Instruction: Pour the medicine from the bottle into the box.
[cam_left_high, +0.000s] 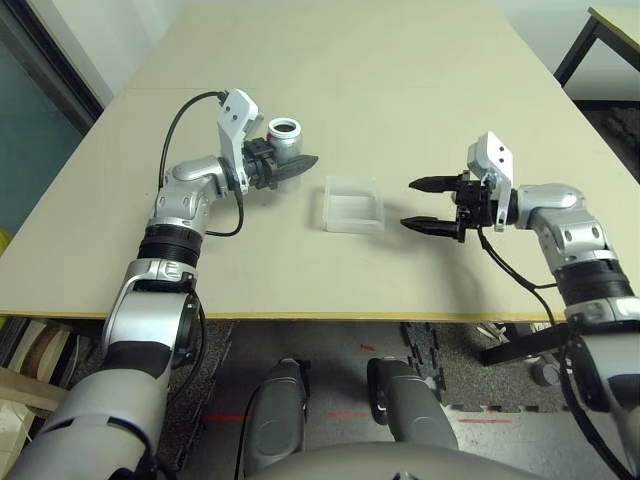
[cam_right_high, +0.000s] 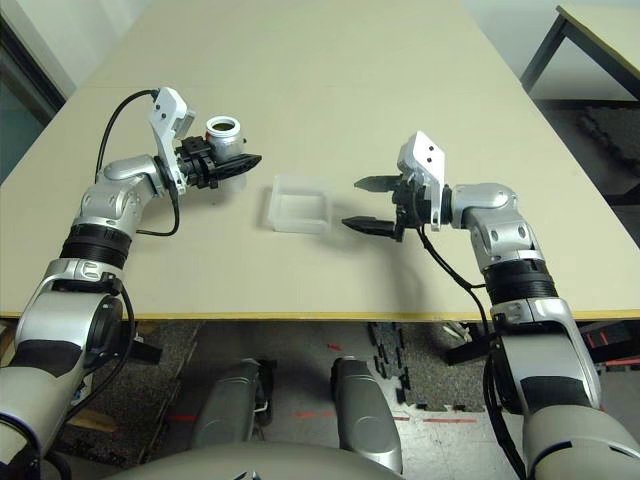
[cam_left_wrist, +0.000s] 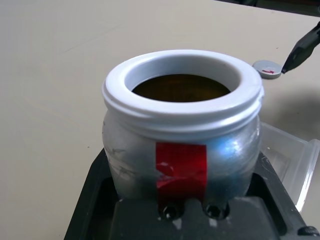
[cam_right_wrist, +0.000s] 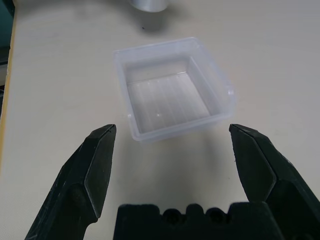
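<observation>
Beyond the uncapped bottle (cam_left_wrist: 182, 130), left wrist view catches a grey cap (cam_left_wrist: 267, 69)

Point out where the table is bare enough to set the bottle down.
Bare stretches: the far half of the table beyond both arms, and the near strip before its front edge. Crowded: the middle band, where the left gripper holds the bottle, the box lies, and the open right gripper waits.
</observation>
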